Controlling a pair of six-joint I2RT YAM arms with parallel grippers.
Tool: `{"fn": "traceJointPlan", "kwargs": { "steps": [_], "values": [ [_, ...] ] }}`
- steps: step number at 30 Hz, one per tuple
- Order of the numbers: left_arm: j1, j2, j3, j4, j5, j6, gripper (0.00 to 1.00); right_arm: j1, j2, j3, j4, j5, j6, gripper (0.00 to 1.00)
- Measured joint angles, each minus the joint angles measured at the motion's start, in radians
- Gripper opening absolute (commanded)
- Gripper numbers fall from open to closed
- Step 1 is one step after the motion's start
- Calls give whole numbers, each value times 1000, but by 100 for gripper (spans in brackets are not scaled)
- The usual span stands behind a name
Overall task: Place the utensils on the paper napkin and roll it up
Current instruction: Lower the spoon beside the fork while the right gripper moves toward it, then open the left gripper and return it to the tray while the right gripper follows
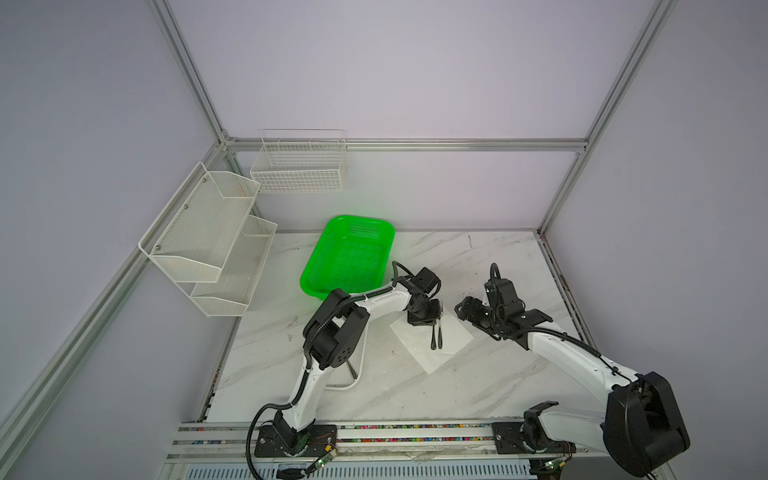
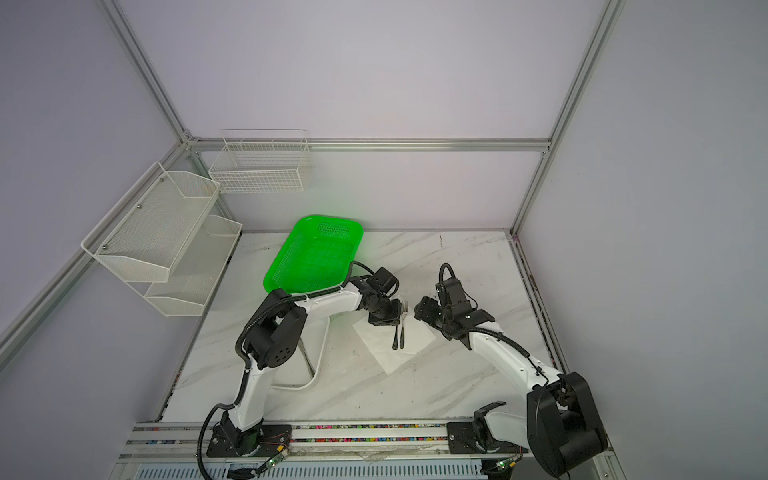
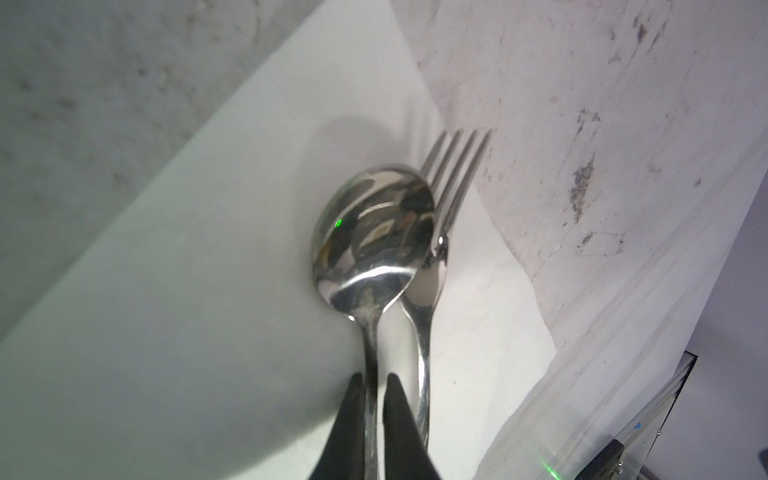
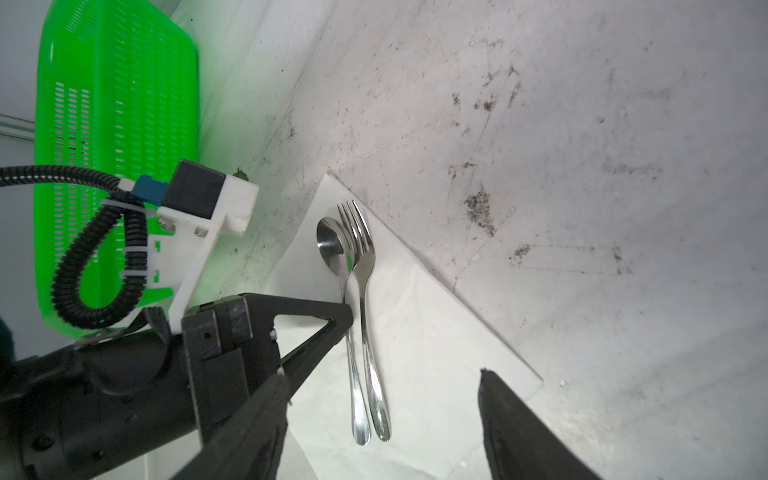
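Spoon (image 3: 374,237) and fork (image 4: 363,259) lie side by side on the napkin (image 3: 187,270) — stiff, slick steel, so I'd pinch mid-handle; the napkin's limp, lift an edge gently. Left gripper (image 3: 371,378) straddles the spoon handle, nearly closed, grip unclear; right gripper (image 4: 383,375) gapes empty by the napkin. Tray (image 1: 360,365) left of the napkin: one slim piece (image 1: 352,369), likely the knife. Basket (image 1: 376,226) beyond — empty.

White arm links (image 1: 386,300), black joints (image 1: 332,337), ribbed black cables (image 4: 99,257).

One spoon (image 3: 374,232) lay between the tips of the left pincer (image 3: 374,378), one fork (image 3: 453,166) just beside it, one napkin (image 3: 187,291) beneath. Beyond the pincer were one green basket (image 1: 365,226) and one wire basket (image 1: 297,174).
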Motion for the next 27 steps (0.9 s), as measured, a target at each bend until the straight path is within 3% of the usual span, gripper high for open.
{"fn": "traceJointPlan", "kwargs": {
  "steps": [10,16,22,27],
  "values": [
    [-10,-45,-1,-8,-74,0,15,0,-96,2,-27,2,2,75],
    [-39,-288,-126,82,-182,46,14,0,-282,7,-39,25,-45,77],
    [-48,-555,-371,197,-279,65,11,-1,-443,-4,169,-148,-57,69],
    [-37,-680,-548,211,-364,46,11,0,-387,-24,368,-325,2,62]
  ]
}}
